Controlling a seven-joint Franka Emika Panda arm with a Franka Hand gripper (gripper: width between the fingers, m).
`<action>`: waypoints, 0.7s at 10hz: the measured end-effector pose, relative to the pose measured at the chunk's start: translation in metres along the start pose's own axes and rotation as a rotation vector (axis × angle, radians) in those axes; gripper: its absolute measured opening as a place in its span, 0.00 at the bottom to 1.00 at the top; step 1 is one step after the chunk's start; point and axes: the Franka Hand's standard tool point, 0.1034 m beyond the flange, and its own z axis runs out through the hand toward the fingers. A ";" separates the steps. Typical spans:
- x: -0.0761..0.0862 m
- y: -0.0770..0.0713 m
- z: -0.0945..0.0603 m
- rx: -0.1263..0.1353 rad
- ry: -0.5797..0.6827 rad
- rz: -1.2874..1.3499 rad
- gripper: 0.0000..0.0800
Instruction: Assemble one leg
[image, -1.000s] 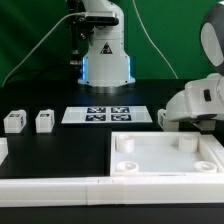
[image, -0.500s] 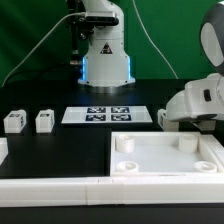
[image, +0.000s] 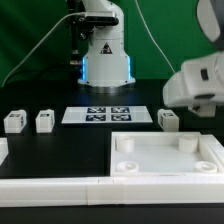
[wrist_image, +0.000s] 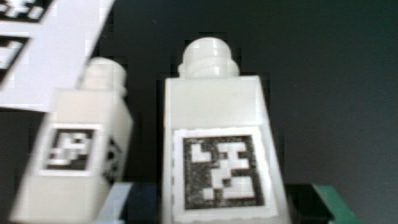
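Note:
In the wrist view my gripper (wrist_image: 222, 203) is shut on a leg (wrist_image: 217, 130), a stubby white piece with a rounded peg end and a black-and-white tag. One finger (wrist_image: 139, 198) shows on each side of it. A second leg (wrist_image: 86, 130) stands close beside it on the black table. In the exterior view the arm's white hand (image: 198, 85) hangs at the right above the table; one leg (image: 168, 120) shows under its edge, and the held leg's end shows below the hand. Two more legs (image: 14, 121) (image: 44, 121) stand at the exterior view's left.
The large white panel (image: 165, 158) with round corner sockets lies front right. The marker board (image: 105, 114) lies mid-table and shows in the wrist view (wrist_image: 45, 45). A long white bar (image: 100, 190) runs along the front edge. The robot base (image: 103, 55) stands behind.
The arm's hand has risen, uncovering the leg on the table beneath it. The other parts have not moved.

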 end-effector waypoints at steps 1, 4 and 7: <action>-0.012 0.007 -0.021 0.006 0.038 0.005 0.37; -0.016 0.019 -0.067 0.027 0.252 -0.025 0.37; -0.012 0.016 -0.069 0.040 0.506 -0.022 0.37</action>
